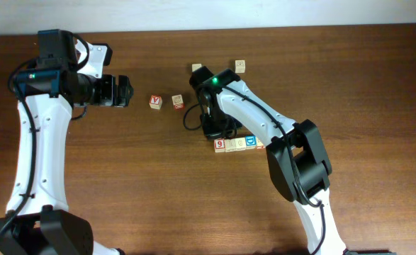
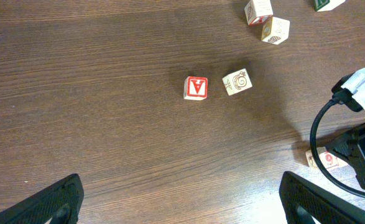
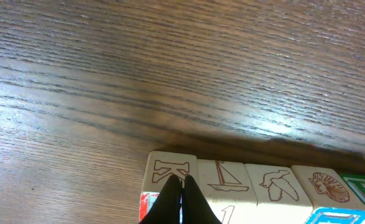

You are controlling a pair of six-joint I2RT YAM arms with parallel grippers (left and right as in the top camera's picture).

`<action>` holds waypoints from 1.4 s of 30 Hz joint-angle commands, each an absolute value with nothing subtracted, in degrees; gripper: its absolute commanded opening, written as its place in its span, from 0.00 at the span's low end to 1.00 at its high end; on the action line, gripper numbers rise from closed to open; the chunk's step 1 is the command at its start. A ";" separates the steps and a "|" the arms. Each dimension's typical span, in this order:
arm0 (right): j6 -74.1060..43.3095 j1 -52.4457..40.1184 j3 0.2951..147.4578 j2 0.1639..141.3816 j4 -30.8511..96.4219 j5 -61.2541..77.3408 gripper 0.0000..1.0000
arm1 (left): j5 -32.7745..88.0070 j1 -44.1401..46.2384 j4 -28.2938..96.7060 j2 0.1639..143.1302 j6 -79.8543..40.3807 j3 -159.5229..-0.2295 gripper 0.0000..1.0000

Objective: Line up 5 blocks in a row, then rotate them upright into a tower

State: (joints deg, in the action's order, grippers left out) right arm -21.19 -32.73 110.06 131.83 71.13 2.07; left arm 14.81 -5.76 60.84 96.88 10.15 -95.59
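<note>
**A:** Where do the blocks sit?

**B:** The five blocks (image 1: 240, 143) lie in one tight row, side against side, just toward 4 o'clock from the middle of the table (image 1: 137, 191) in the overhead view. The red 9 block (image 1: 220, 144) is the 9 o'clock end of the row. The blue D block (image 1: 250, 142) is fourth along.

**A:** And the grippers?

**B:** The right gripper (image 3: 182, 190) has its jaws pinched together with nothing between them. In its wrist view the closed tips are down at the top edge of the 9 block, above its K side. That looks like a nudge, not a grasp. The left gripper (image 1: 128, 91) gapes wide and empty at 10 o'clock, well apart from the row.

**A:** How far along is the task?

**B:** I can't count the turns. All five sit square to one another and none is visibly askew, so nothing shows which have been rotated. My guess is that the 9 block is the one in hand, but I can't tell whether it is the first or the last.

**A:** What about the loose cubes?

**B:** The V cube (image 1: 155, 103) and a pale cube (image 1: 177, 102) beside it sit toward 10 o'clock from the row. Both are clear of it and of either gripper.
</note>
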 commanded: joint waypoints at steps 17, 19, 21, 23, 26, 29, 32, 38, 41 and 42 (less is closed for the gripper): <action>-18.90 -33.04 109.49 130.65 71.35 3.49 0.05 | 15.25 -5.78 60.77 97.03 9.87 -96.75 0.99; -18.85 -33.04 109.49 130.65 71.61 3.92 0.05 | 15.27 -5.78 60.77 97.03 9.87 -96.75 0.99; -18.44 -33.04 109.49 130.65 71.81 4.08 0.05 | 15.25 -5.78 60.77 97.03 9.87 -96.75 0.99; -18.22 -32.97 109.49 130.65 71.02 3.97 0.06 | 15.27 -5.80 60.77 97.03 9.89 -96.75 0.99; -17.41 -32.80 110.10 130.54 67.05 2.22 0.06 | 15.27 -5.78 60.75 97.03 9.87 -96.75 0.99; -17.37 -31.40 116.11 129.58 67.68 1.02 0.06 | 15.25 -5.78 60.77 97.03 9.87 -96.75 0.99; -16.51 -28.45 123.04 125.01 71.64 1.28 0.06 | 15.27 -5.78 60.77 97.03 9.87 -96.75 0.99; -13.67 -16.97 125.60 109.23 82.65 5.10 0.05 | 15.27 -5.80 60.77 97.03 9.87 -96.75 0.99; -6.37 -9.80 125.58 106.67 89.49 12.84 0.05 | 15.25 -5.78 60.77 97.03 9.87 -96.73 0.99; -3.44 -7.35 125.34 106.78 91.96 15.20 0.05 | 15.27 -5.80 60.77 97.03 9.87 -96.75 0.99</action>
State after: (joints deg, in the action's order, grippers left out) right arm -11.00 -11.40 125.45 106.43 89.10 7.99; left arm 14.81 -5.76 60.82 96.88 10.15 -95.59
